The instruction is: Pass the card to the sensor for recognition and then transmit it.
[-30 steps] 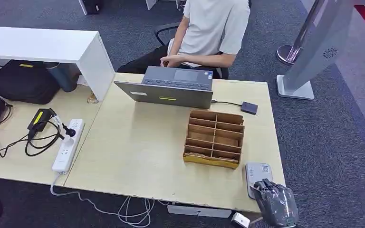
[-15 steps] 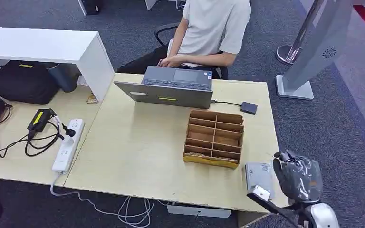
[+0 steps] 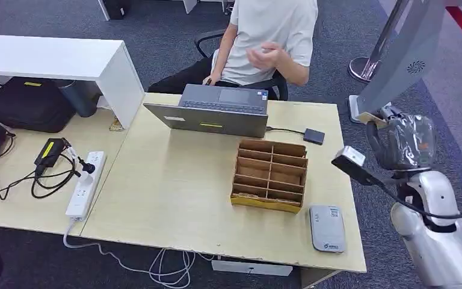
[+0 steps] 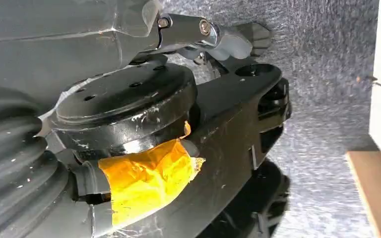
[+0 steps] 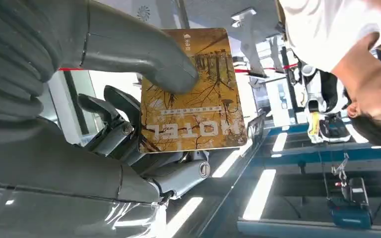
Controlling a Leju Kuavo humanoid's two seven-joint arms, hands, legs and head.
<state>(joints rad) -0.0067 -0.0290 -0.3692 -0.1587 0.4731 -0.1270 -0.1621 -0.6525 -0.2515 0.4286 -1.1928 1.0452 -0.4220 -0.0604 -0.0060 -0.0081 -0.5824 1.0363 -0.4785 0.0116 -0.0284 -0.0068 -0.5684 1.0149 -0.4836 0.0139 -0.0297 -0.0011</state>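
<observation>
My right hand [image 3: 405, 142] is raised off the table's right edge, level with the far end of the wooden organizer. In the right wrist view its thumb [image 5: 144, 62] presses a brown card [image 5: 191, 94] printed "HOTEL" against the darker fingers [image 5: 114, 111]. The grey card sensor [image 3: 327, 227] lies flat on the table's near right corner, well below and in front of that hand. A person [image 3: 274, 30] sits behind the laptop with one hand [image 3: 263, 57] lifted. My left hand [image 4: 79, 29] hangs low beside my body, and I cannot make out how its fingers lie.
A wooden slotted organizer [image 3: 271, 174] stands on the light table [image 3: 174, 186], left of the sensor. Behind it are an open laptop [image 3: 216, 111] and a small dark box [image 3: 314, 136] on a cable. A grey kiosk stand [image 3: 397, 66] rises at right. A power strip [image 3: 86, 183] lies at left.
My right hand has risen with the card from over the sensor at the table's near right corner, up and back beyond the right edge. The person has lifted a hand from their lap.
</observation>
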